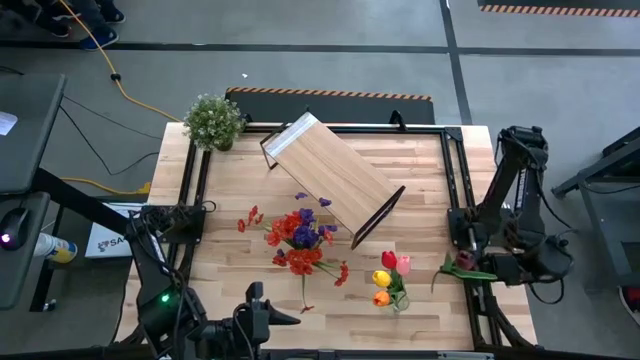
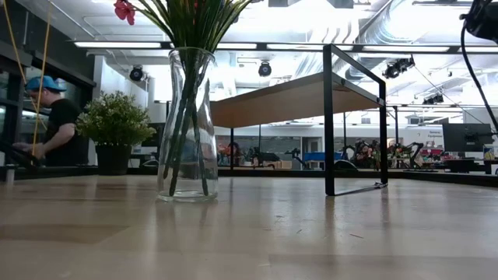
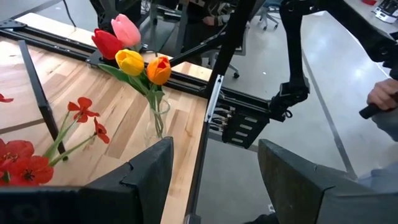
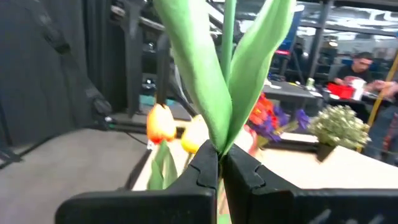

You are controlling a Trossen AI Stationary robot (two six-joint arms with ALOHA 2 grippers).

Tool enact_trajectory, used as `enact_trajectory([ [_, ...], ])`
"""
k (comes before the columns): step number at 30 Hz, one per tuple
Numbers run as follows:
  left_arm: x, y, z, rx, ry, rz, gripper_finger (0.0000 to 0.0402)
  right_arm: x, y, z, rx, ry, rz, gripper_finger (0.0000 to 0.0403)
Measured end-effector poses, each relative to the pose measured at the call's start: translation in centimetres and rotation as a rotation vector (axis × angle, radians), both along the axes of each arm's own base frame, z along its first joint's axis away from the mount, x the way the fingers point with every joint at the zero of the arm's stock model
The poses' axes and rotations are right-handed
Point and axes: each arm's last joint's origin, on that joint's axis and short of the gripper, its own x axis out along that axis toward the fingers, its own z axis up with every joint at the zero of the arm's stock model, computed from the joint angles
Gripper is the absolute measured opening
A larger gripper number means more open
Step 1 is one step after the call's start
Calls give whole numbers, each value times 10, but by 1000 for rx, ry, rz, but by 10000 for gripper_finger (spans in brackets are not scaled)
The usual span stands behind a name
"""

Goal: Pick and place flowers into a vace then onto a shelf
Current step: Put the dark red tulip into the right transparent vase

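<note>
A tall glass vase (image 1: 300,245) (image 2: 187,124) of red and purple flowers stands mid-table. Right of it, a small glass vase (image 3: 157,118) holds red, pink, yellow and orange tulips (image 1: 390,283) (image 3: 134,56). The light-wood shelf (image 1: 330,170) (image 2: 296,97) stands slantwise on its black frame legs at the far middle. My right gripper (image 1: 463,268) (image 4: 219,158) is at the table's right edge, shut on a dark maroon, green-leaved flower (image 1: 462,262). My left gripper (image 3: 214,152) is open and holds nothing, above the near edge (image 1: 265,318), pointing toward the tulips. My right gripper pinches the flower's green stem (image 4: 221,142) between its two fingers, at the spot where the long leaves (image 4: 199,68) spread apart. The fingers are about level. The flower is lifted clear of the table, beside the right rail.
A bushy green potted plant (image 1: 213,120) (image 2: 115,124) stands at the far left corner. Black rails (image 1: 462,190) run along the table's sides. A person (image 2: 47,117) is beyond the table, and a hand (image 3: 384,96) shows past the right side.
</note>
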Motion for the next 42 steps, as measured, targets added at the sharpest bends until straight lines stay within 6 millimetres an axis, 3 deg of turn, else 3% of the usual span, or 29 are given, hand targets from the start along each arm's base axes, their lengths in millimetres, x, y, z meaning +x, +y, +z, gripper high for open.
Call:
enact_trajectory([
  [7,0,0,0,3,1,-1,266,-4,0,-16,34,44,-84,0],
  [18,0,0,0,3,2,-3,266,1,18,-37,105,30,-205,0],
  [29,0,0,0,4,2,-3,266,11,23,-14,192,3,-110,0],
  [34,0,0,0,3,2,-3,266,31,25,1,136,-130,81,0],
  [42,0,0,0,3,1,-3,266,35,24,7,73,-205,137,0],
])
